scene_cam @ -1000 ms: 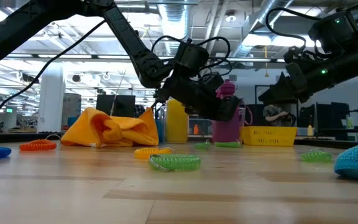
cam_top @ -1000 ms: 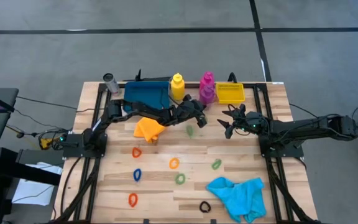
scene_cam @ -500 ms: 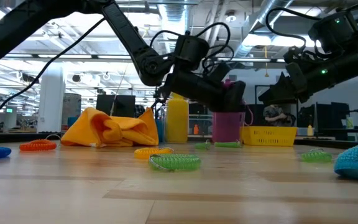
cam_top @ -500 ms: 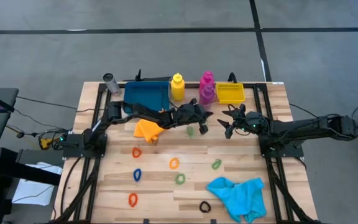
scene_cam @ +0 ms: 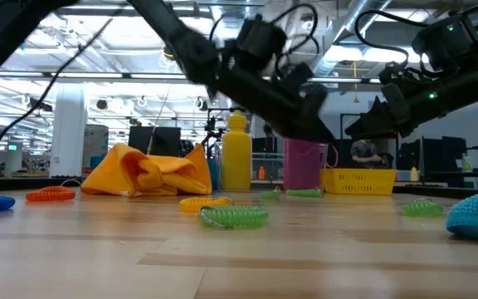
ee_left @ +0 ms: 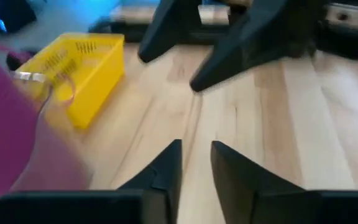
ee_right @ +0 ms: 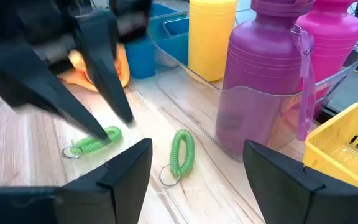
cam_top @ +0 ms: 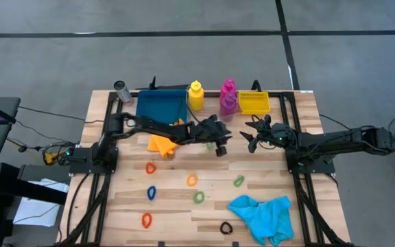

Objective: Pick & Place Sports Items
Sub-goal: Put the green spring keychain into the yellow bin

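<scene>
my left claw (cam_top: pixel 219 145) hangs over the middle of the worktop (cam_top: pixel 177 206), fingers (ee_left: pixel 166 171) a narrow gap apart and gripping nothing; in the low view it is a smear, so the tips are hard to read there. a green ring (ee_right: pixel 95 142) lies just by it, another green ring (ee_right: pixel 181 151) close beside. my right claw (cam_top: pixel 251 136) waits spread wide, empty, near the yellow bin (cam_top: pixel 254 103). the purple bottle (ee_right: pixel 257 74), magenta bottle (ee_right: pixel 328 37) and yellow bottle (ee_right: pixel 211 34) stand at the far edge, their tops cut off in my right wrist view. the orange cloth (cam_top: pixel 162 143) is partly hidden under my left arm; the cyan cloth (cam_top: pixel 260 214) lies at the near edge
</scene>
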Controlling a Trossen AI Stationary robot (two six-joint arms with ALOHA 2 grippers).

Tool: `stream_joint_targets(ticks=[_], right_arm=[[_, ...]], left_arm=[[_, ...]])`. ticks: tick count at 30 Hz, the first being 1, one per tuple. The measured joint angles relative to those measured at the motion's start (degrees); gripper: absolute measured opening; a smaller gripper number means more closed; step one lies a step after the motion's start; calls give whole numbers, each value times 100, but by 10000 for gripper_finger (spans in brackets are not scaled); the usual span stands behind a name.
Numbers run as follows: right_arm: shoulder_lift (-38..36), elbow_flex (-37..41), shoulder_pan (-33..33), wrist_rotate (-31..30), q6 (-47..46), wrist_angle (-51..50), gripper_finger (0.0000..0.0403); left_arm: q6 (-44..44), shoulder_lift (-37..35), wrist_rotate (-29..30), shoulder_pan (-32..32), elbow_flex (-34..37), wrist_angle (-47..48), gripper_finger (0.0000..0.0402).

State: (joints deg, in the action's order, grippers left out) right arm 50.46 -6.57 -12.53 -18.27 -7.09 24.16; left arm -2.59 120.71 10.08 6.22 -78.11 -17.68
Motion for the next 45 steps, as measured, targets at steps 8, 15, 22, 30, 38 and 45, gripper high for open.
stream_joint_targets(ticks=[8,15,22,30,38,45], right_arm=[[0,0,12,3,-50,7,244],[0,1,22,7,-86,8,244],[0,2,20,7,-87,7,244],[0,2,-2,-5,20,46,244],[0,2,-2,-10,22,29,244],[0,2,-2,-10,22,24,244]], left_arm=[[202,-1353,-165,-153,758,1494,157],[1090,-2206,-187,-400,2899,-545,193],[1623,-2392,292,-517,4272,-3183,221],[1661,-2200,266,-719,4375,-3221,261],[1661,-2206,467,-721,4370,-3089,287],[1661,-2173,617,-746,4371,-3016,292]])
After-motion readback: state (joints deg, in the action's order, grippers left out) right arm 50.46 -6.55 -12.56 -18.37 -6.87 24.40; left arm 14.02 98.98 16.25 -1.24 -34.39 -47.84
